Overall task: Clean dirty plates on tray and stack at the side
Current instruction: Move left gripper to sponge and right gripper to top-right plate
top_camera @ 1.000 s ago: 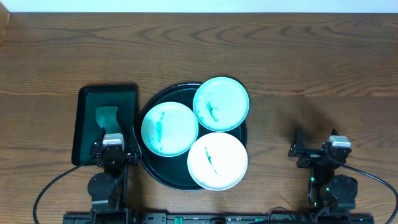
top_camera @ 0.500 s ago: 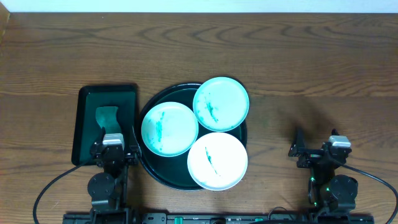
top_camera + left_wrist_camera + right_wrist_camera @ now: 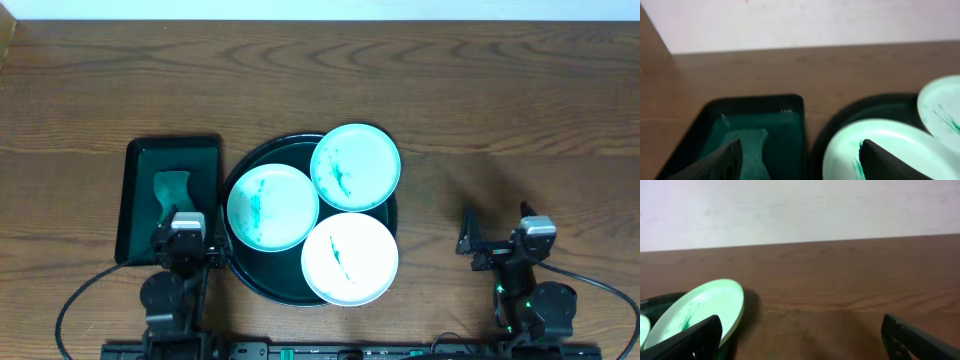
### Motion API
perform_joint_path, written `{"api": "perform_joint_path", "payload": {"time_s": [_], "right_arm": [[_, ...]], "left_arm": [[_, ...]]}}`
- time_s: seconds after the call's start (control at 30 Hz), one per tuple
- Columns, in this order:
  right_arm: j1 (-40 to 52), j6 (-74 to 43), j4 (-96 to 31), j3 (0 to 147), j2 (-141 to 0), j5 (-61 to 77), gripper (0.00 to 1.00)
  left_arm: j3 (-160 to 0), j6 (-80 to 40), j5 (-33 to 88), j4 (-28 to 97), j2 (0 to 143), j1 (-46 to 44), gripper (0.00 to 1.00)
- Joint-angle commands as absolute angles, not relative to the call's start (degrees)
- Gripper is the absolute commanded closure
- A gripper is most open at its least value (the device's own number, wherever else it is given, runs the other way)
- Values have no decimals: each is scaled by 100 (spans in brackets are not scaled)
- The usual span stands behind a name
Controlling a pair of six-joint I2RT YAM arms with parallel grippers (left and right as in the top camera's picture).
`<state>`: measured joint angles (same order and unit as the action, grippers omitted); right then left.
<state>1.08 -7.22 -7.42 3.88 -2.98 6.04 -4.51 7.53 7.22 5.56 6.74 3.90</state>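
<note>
The tray [image 3: 283, 148] is a large round dish, black and glossy, with a raised rim. It lies between the two grippers, just right of the left gripper [image 3: 185, 240] and well left of the right gripper [image 3: 497, 235]. On it lie three plates, each round, shallow and smooth, streaked with teal-green smears. The mint plate [image 3: 272, 207] is nearest the left gripper, just ahead and to its right, and it fills the right of the left wrist view [image 3: 890, 137]. The far plate [image 3: 355, 167], also mint, sits further ahead and reaches the tray's far rim. In the right wrist view [image 3: 700, 305] it shows ahead-left of the right gripper, tilted up. The white plate [image 3: 350, 258] lies level with both grippers at the tray's near rim.

Under and ahead of the left gripper is a small tray [image 3: 140, 170], rectangular and dark green with rounded corners. It holds a soft-looking teal piece [image 3: 172, 186], cloth or sponge I cannot tell, just ahead of the left finger. The table [image 3: 500, 90] is brown wood with a wavy grain.

Both arms are folded back at the near edge, with the grippers low and pointing across the table towards the pale wall. The black fingers of each are spread wide, with nothing between them.
</note>
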Motion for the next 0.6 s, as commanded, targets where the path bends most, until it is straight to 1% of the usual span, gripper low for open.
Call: {"api": "perform_joint_path", "payload": {"time_s": [0.0,0.13,0.27,0.4,0.57], "right_arm": [[82,-803,-705,976,-679,801,1],[80,-762,-707,1802,-1503,803,1],[80,-764,-882,2718,-2589,1046,1],[80,-766,-1577,3728,-3710,1406,1],[80,-766,-2974,5078,-5140,1564,1]], "left_arm": [[-1264,790,1024,672,1295,377,25],[-2268,790,1304,1039,2440,379,25],[-3505,790,1671,1750,3675,377,25],[-4890,792,1776,2974,4807,377,25],[-6674,792,1857,4873,6193,377,25]]}}
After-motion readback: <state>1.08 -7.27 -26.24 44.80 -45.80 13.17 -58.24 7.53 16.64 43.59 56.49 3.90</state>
